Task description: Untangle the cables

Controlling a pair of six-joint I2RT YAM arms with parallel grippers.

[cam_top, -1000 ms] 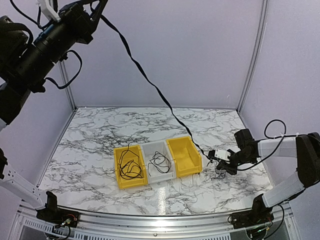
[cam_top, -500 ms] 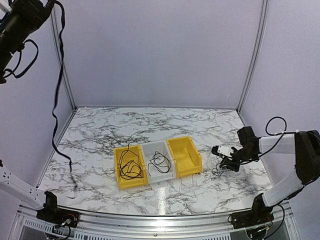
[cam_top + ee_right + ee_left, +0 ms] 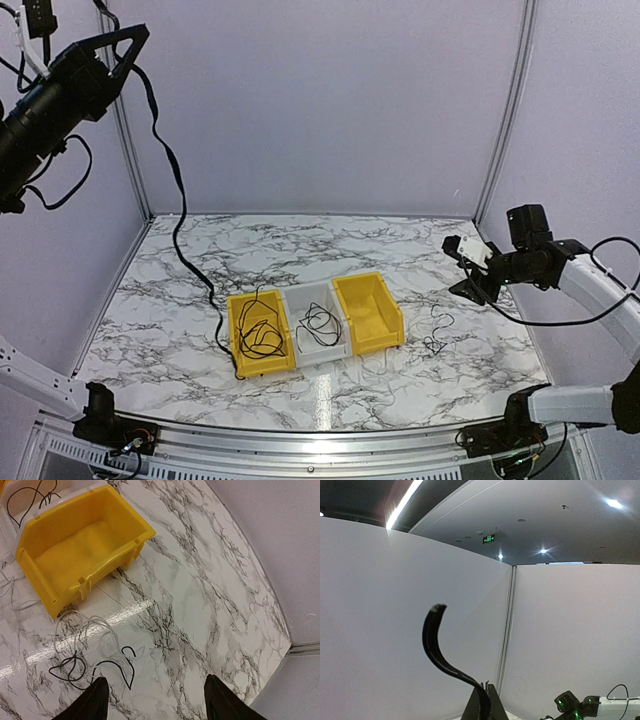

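Note:
My left gripper (image 3: 135, 40) is raised high at the upper left, shut on a long black cable (image 3: 180, 215). That cable hangs down to the table beside the left yellow bin (image 3: 238, 340). In the left wrist view the left gripper (image 3: 485, 689) pinches the cable (image 3: 432, 645), whose short end curls upward. My right gripper (image 3: 470, 268) hovers open above the right side of the table, holding nothing. Below the right gripper (image 3: 157, 700) lies a small tangle of pale and black cables (image 3: 90, 650), also seen on the marble from above (image 3: 435, 335).
Three bins stand in a row mid-table. The left yellow bin holds black cables (image 3: 260, 335), the grey bin (image 3: 335, 352) holds one black cable (image 3: 318, 325), and the right yellow bin (image 3: 368, 312) (image 3: 75, 545) holds nothing. Purple walls close the back and sides.
The right gripper opened and rose toward the back right. The left arm swung the cable leftward; its free end now hangs by the left yellow bin.

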